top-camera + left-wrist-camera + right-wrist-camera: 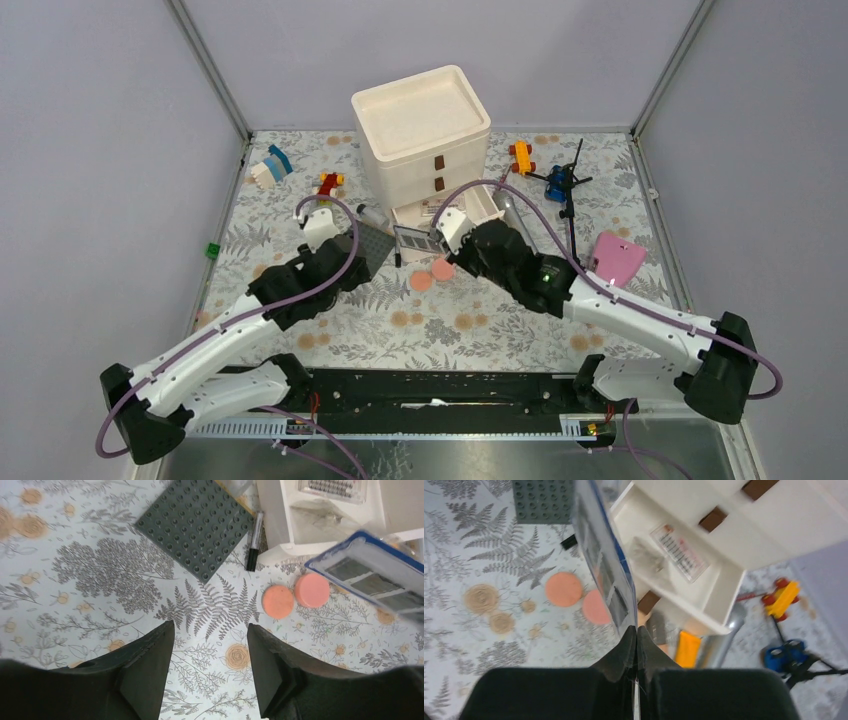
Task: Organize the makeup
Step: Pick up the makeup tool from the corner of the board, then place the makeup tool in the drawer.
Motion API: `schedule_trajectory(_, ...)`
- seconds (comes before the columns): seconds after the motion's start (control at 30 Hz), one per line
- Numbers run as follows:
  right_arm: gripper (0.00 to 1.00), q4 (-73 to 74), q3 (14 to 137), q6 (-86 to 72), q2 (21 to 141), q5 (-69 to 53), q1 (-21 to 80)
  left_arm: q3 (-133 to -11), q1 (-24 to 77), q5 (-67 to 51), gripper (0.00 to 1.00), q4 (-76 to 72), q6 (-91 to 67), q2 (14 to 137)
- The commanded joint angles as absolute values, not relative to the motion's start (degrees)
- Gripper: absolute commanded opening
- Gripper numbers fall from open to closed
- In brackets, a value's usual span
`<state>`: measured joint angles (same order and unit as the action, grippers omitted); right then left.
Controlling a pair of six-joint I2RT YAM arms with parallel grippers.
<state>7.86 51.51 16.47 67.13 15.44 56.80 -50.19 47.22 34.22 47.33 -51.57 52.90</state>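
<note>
- Your left gripper hangs well above the table, fingers spread and empty, near the grey plate.
- Two pink discs lie touching before the open drawer.
- Your right gripper pinches a flat palette on edge beside that drawer; the palette's top is cut off.

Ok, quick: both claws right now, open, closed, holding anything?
Left claw: open, empty.
Right claw: closed on the blue-edged makeup palette.

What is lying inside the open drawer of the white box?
In the drawer lie a clear flat case with dark rows and something crumpled and see-through. The palette in the right pincer covers part of the drawer's front edge.
</note>
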Motion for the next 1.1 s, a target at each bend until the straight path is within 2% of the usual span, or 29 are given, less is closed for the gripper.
schedule_trajectory(0.0,0.0,9.6,58.9,32.1,70.8,11.1,52.5,-55.3,47.0,40.3,0.62,49.1,-48.2,50.0)
schedule_trajectory(0.3,0.0,12.2,70.5,41.2,83.1,0.8,42.8,-56.6,46.9,42.7,0.62,50.7,-47.2,49.5)
schedule_trajectory(0.53,0.0,12.3,74.5,45.2,90.0,-5.7,39.5,-56.1,46.6,43.0,0.62,50.6,-47.9,50.8)
schedule_trajectory(0.77,0.0,7.6,76.3,48.6,97.3,-2.4,36.8,-55.5,46.3,42.7,0.63,49.4,-47.5,52.6)
schedule_trajectory(0.8,0.03,6.7,77.0,48.6,98.7,-0.9,36.2,-55.5,46.3,42.7,0.63,49.2,-47.4,52.9)
schedule_trajectory(0.83,0.21,5.9,77.9,48.1,99.9,1.0,35.7,-55.5,46.2,42.6,0.63,49.3,-47.3,53.1)
schedule_trajectory(0.87,0.35,5.2,78.9,47.2,100.7,3.1,35.3,-55.6,46.1,42.7,0.63,49.3,-47.1,53.3)
schedule_trajectory(0.93,0.52,3.4,79.2,45.9,100.8,4.6,34.7,-55.6,46.0,42.8,0.64,49.3,-47.0,53.4)
schedule_trajectory(1.0,0.64,-0.4,77.5,44.7,99.2,5.6,34.5,-55.5,45.7,42.8,0.64,49.1,-47.1,53.3)
schedule_trajectory(1.07,0.72,-3.7,74.9,43.6,97.0,5.9,34.4,-55.2,45.6,42.5,0.65,48.8,-47.0,53.3)
